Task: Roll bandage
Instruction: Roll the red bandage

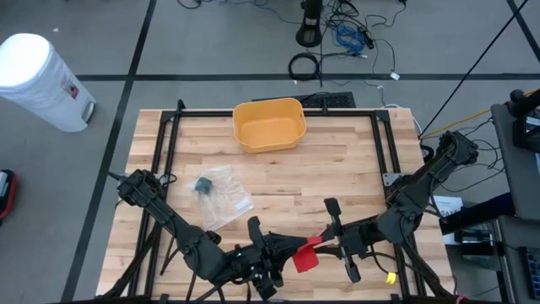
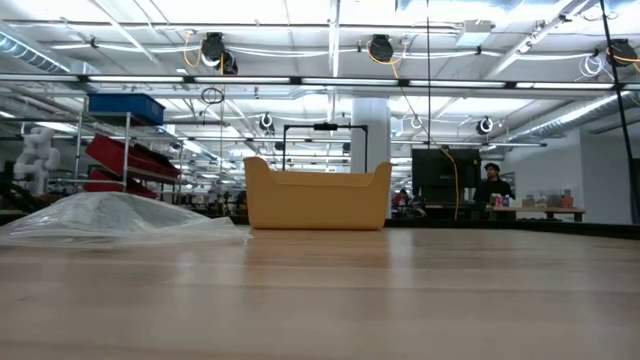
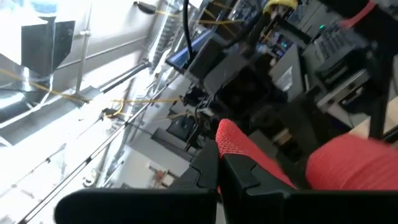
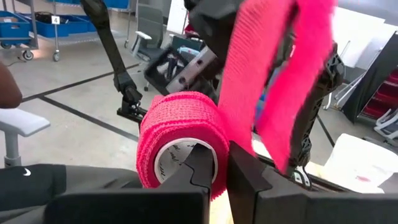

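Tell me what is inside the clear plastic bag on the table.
The clear plastic bag holds one small dark object, seen from above. What it is cannot be told; from table height the crumpled plastic hides it.

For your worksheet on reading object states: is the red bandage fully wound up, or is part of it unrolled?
Partly unrolled. The bandage roll sits wound in the right tool, while a loose strip runs off it toward the left tool.

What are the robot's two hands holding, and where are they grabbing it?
The right gripper pinches the red stretchy bandage roll by its rim. The left gripper pinches the bandage's loose end.
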### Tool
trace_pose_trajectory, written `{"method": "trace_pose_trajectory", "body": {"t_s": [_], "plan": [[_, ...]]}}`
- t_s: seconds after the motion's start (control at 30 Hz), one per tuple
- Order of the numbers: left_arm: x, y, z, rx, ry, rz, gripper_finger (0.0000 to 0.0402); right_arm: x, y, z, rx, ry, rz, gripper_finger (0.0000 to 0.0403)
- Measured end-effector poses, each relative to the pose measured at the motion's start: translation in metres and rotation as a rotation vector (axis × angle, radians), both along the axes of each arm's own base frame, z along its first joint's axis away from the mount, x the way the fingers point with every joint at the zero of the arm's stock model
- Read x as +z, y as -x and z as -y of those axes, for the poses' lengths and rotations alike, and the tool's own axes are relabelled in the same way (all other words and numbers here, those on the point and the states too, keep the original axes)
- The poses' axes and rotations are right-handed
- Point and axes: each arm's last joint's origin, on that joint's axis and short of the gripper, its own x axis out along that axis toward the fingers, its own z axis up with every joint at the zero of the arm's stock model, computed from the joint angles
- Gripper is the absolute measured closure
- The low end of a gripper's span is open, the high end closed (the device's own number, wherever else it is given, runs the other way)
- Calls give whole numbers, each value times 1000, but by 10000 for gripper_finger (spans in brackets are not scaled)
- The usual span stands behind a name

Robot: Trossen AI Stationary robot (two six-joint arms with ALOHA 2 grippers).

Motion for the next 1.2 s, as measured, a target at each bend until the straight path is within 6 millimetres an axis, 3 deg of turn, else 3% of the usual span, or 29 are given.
{"method": "trace_pose_trajectory", "body": {"t_s": [0.27,1.0,1.2], "plan": [[1,-2,-4,43,-55,-16,398,1,0,0,0,0,15,384],[3,5,10,-146,-45,47,398,1,-8,9,-37,10,18,384],[-3,4,13,-183,-85,-6,398,1,-8,9,-36,22,21,384]]}}
